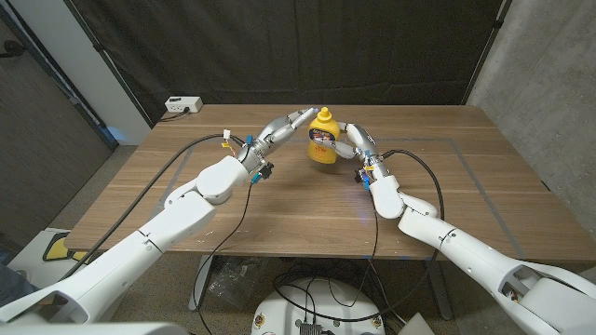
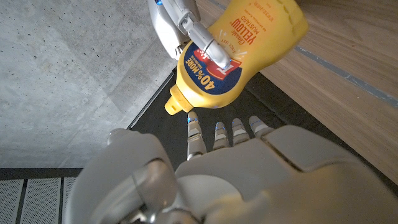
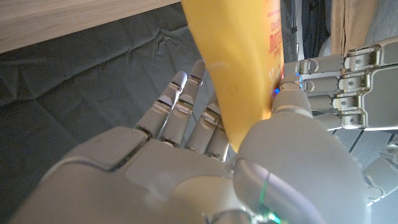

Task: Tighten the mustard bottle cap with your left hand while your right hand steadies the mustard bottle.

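Nearest the robot, both arms ran in from the counter's [image 1: 484, 200] near edge and converged on the mustard bottle [image 1: 323, 138], which was held upright above mid-counter toward the far side.

Right hand [image 1: 356, 141]: fingers [image 3: 292, 93] wrapped the bottle body, thumb on one side and the rest behind, per the right wrist view. That hand was grasping the bottle, so steadying looked in place.

Left hand [image 1: 282, 127]: fingers [image 2: 214, 134] extended and spread, holding nothing. Fingertips pointed toward the cap [image 1: 324, 113] from the robot's left. In the head view they sat near cap height, just beside it; I couldn't tell if they touched. The left wrist view showed a gap between fingertips and yellow nozzle [image 2: 172, 106], so my read was no contact yet.

Key relation: bottle's long axis was vertical, cap at top, and the cap lay straight ahead of the left fingertips, slightly toward the robot's right. Left hand was the nearer one to the cap; right hand sat lower on the body, clear of it.

Judgement: tightening not started. Next move needs the left fingers to close round the cap, then twist about the vertical axis. Risk: the bottle spins in the right hand's grasp if that hold is loose.

Beyond the bottle: a white power strip [image 1: 183, 105] at the far left, on the counter, against a black curtain [image 1: 279, 46].
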Controlling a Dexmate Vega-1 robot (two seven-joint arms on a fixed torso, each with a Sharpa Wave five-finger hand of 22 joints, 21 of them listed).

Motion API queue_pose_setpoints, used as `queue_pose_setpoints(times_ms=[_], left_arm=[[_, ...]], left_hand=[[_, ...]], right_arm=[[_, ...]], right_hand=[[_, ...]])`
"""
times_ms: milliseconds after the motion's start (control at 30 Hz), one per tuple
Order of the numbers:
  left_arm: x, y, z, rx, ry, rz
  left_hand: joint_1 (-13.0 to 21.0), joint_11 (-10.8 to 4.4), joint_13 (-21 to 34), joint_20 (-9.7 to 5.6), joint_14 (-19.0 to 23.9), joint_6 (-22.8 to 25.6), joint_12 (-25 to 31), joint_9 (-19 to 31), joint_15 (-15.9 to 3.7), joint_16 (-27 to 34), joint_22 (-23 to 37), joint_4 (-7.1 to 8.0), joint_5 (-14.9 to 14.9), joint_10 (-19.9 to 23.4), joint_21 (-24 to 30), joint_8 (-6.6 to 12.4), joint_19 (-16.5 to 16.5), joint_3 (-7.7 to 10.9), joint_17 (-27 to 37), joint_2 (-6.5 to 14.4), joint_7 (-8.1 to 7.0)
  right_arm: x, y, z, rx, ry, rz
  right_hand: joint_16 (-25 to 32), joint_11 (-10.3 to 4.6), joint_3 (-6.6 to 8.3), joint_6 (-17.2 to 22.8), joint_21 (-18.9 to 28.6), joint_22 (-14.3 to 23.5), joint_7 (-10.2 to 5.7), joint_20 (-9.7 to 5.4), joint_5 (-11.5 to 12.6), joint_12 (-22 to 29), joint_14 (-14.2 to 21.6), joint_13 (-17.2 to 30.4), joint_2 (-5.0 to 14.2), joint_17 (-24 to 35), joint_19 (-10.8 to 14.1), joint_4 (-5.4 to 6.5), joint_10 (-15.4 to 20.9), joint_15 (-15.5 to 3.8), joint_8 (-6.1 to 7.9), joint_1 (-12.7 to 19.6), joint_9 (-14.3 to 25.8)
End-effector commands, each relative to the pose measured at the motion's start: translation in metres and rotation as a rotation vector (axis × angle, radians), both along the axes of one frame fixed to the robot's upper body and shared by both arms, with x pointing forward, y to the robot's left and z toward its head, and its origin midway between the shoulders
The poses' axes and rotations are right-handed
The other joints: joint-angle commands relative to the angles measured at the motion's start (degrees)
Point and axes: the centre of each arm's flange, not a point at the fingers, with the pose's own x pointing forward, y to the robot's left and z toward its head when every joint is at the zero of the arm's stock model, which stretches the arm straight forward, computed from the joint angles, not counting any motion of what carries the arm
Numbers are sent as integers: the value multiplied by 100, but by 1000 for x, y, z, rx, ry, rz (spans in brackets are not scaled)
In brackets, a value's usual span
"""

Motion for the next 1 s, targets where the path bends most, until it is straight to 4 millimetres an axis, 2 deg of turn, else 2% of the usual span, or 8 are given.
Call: queue_pose_setpoints(times_ms=[33,667,1000], left_arm=[[-1,-1,-4,1,7,0],[1,-9,-2,8,6,-11],[12,-19,16,62,-6,-36]], left_hand=[[44,33,16,-24,-31,-3,2,20,47,-2,12,18,10,-16,-2,0,-372,-1,6,-13,0],[45,83,16,-43,-61,-18,-3,20,30,-13,14,26,7,-23,-16,-11,-410,-2,8,-10,-10],[46,94,16,-51,-54,-5,-6,21,54,-9,14,30,6,-27,-12,-7,-402,-2,9,-8,7]], right_arm=[[0,-2,-2,14,11,2],[4,-4,-2,25,31,25],[-1,-9,0,59,8,35]], right_hand=[[-4,-3,311,239,-4,3,-182,-292,20,40,57,11,450,5,28,265,52,-524,22,375,19],[-3,-2,320,270,-4,2,-187,-298,17,38,84,12,451,4,40,260,85,-527,21,381,21],[-4,0,322,274,-5,1,-189,-299,15,35,94,12,447,4,44,258,97,-529,15,383,22]])
